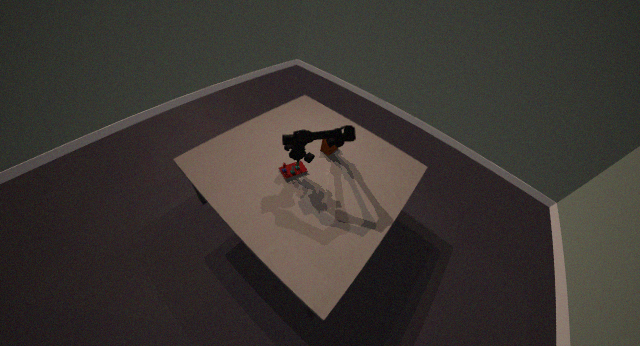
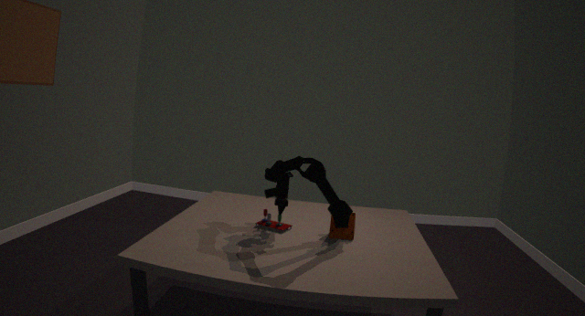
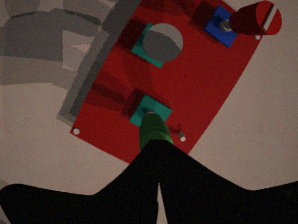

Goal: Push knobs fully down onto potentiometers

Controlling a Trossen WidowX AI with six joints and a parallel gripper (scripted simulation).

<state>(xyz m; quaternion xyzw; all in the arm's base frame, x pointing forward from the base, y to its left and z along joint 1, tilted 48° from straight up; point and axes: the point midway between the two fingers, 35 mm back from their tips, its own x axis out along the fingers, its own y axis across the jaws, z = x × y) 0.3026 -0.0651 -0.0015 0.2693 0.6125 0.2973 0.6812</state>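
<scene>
Counter: a pale beige square counter (image 2: 375, 270) standing on a dark floor; its near edge runs along the bottom of the exterior view, with a dark leg at the near left.
Board: a flat red rectangular circuit board (image 3: 200, 90) lies near the middle of the counter, left of the arm's orange base block (image 2: 348, 229); also seen as a small red patch in the top view (image 1: 293, 170).
Board's long axis: in the wrist view it runs from lower left to upper right, with small white dots at the visible corners.
Open room: wide bare counter lies left, near and right of the board, crossed only by grey shadows; every counter edge is well apart from the board.
Green knob: a green cylindrical knob (image 3: 154, 129) stands over a teal square potentiometer (image 3: 148, 108) near the board's lower short edge, pointing up toward the claw.
Red knob: a red cylindrical knob with a white end stripe (image 3: 256, 19) sits over a blue square potentiometer (image 3: 220, 26) at the board's upper right corner, leaning out past the board's edge.
Third part: another teal square with a grey round top (image 3: 160, 43) sits mid-board.
Claw: the black claw (image 3: 158, 185) points straight down, fingers together with only a thin slit between them, gripping nothing; its tips meet the top of the green knob.
Writing: none can be read on the board or arm.
</scene>
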